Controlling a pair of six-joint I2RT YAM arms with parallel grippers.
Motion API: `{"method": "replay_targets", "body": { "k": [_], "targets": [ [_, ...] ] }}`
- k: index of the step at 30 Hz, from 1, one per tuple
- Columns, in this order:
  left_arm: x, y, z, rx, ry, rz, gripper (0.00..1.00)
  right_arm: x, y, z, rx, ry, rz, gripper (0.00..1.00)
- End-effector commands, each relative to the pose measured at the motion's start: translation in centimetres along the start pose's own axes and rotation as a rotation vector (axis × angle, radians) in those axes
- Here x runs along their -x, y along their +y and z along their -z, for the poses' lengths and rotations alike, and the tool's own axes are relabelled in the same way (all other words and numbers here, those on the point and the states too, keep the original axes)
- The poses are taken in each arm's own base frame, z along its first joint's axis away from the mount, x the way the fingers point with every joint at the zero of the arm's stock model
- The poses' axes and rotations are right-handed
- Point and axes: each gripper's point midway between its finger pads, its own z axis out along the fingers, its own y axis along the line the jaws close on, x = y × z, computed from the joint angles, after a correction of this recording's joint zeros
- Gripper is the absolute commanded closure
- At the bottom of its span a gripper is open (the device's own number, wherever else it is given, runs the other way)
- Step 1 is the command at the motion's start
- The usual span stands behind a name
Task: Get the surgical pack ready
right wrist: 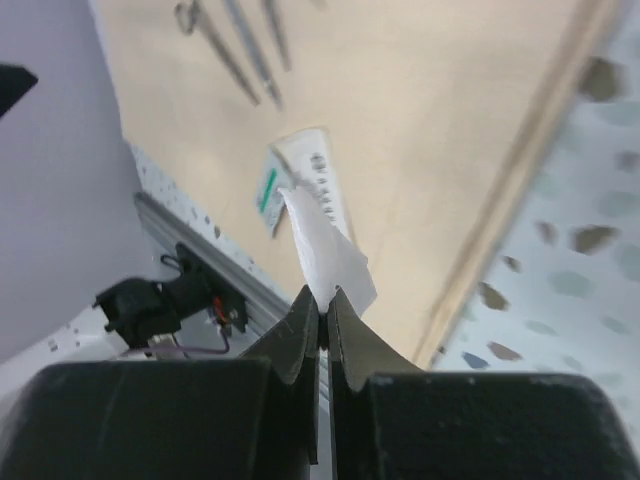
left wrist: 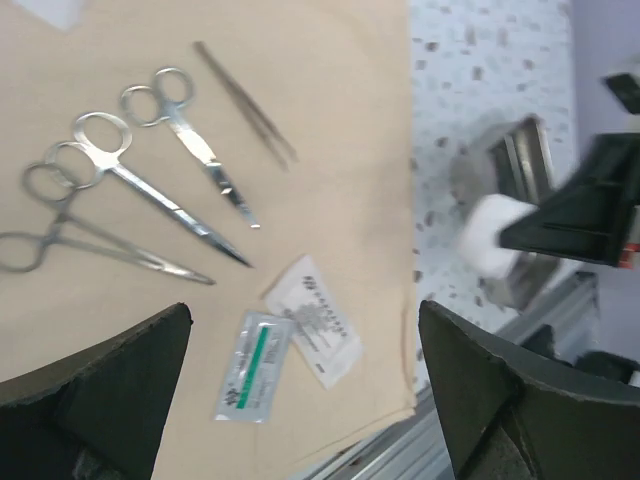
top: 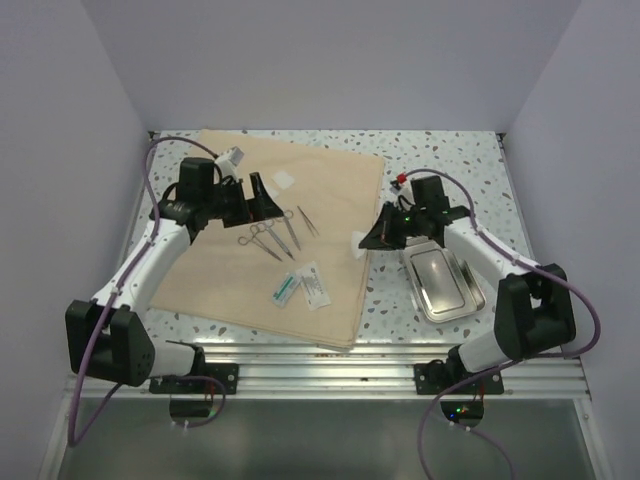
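Observation:
The tan cloth sheet (top: 270, 235) lies flat on the table. On it lie steel scissors and forceps (top: 270, 235), which also show in the left wrist view (left wrist: 150, 190), two sealed packets (top: 300, 287) and a white gauze square (top: 283, 181). The steel tray (top: 440, 282) sits right of the cloth. My left gripper (top: 262, 197) is open and empty above the instruments. My right gripper (top: 368, 240) is shut on a white gauze square (right wrist: 325, 255) and holds it above the cloth's right edge.
The speckled tabletop (top: 450, 160) borders grey walls on three sides. An aluminium rail (top: 330, 365) runs along the near edge.

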Motion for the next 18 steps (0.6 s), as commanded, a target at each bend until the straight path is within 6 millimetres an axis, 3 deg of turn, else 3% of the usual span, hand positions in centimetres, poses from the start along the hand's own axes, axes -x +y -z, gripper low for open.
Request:
{"method": "replay_targets", "body": {
  "k": [1,4,6,11,15,18],
  "targets": [
    [0.6,6.6,0.3,0.348,0.018,0.002,0.0,1.8,-5.0,3.7,-0.141,-0.127,-0.199,1.0],
    [0.8,9.3,-0.7,0.424,0.042,0.015,0.0,3.5,-8.3,6.5,-0.148,-0.227,-0.331,1.0],
    [1.5,9.8,-1.0,0.429,0.025,0.016,0.0,4.4,-10.2,8.1,-0.17,-0.277,-0.393,1.0],
    [1.7,10.8,-2.5,0.39,0.042,0.034,0.0,4.3,-13.9,10.4,-0.175,-0.367,-0.531,1.0],
    [1.5,12.4,-3.2,0.375,0.072,0.07,0.01,4.2,-15.5,10.0,-0.155,-0.389,-0.584,1.0],
    [1.3,12.5,-3.7,0.342,0.079,0.094,0.01,4.4,-16.2,9.0,-0.1,-0.4,-0.615,1.0]
  ]
}}
